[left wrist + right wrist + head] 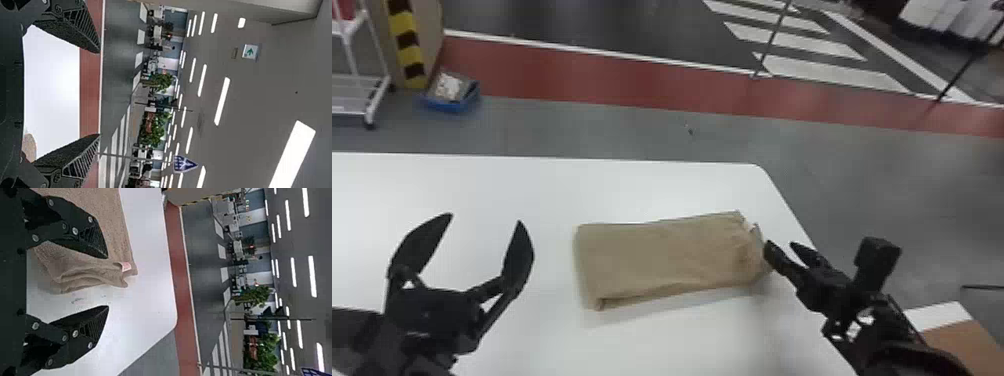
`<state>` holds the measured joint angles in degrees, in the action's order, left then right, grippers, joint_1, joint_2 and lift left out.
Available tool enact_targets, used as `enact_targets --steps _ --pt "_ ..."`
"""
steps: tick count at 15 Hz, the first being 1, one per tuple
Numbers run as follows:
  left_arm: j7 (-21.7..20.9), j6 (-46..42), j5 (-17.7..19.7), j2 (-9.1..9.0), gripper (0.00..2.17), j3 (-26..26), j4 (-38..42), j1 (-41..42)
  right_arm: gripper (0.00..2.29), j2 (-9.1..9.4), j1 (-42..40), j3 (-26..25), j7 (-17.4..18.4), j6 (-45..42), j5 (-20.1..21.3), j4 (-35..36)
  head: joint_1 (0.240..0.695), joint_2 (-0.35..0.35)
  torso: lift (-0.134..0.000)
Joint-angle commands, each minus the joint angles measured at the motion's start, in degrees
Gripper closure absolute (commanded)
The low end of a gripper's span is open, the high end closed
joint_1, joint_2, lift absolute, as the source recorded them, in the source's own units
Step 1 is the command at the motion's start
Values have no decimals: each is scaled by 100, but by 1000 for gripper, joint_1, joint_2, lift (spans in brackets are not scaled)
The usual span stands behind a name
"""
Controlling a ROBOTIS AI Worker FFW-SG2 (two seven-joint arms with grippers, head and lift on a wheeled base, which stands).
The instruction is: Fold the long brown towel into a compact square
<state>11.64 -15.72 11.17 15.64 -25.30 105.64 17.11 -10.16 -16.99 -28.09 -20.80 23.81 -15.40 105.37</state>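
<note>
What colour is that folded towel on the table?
The towel is a plain light brown, a sort of tan; the head view shows it best.

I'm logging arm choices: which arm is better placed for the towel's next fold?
Right, most likely. The open right gripper is close by the right-hand end of the towel. The left gripper, also open, sits farther off, past the towel's other end.

I hold my flat black right fingers (84, 237) apart near the right end of the folded brown cloth towel (111, 221), white-tagged, on the flat white tabletop (148, 266).
</note>
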Motion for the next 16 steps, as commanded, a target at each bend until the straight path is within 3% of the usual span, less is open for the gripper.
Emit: enact_targets --steps 1,6,11,16 --pt "-3 496 87 -26 144 -221 -9 -252 46 128 -393 -127 -3 -222 -68 616 695 -350 -125" --pt "-118 1832 447 -342 238 -529 -369 -982 49 269 -990 -285 -12 -627 -174 1345 695 -350 -125" --pt "-285 3396 500 -500 302 -696 -677 -1386 49 339 -1157 -179 -91 -1224 -130 1249 695 -350 -125" --pt "-513 3853 729 -614 340 -678 -967 -1553 49 295 -955 -56 -109 -1383 -15 888 695 -350 -125"
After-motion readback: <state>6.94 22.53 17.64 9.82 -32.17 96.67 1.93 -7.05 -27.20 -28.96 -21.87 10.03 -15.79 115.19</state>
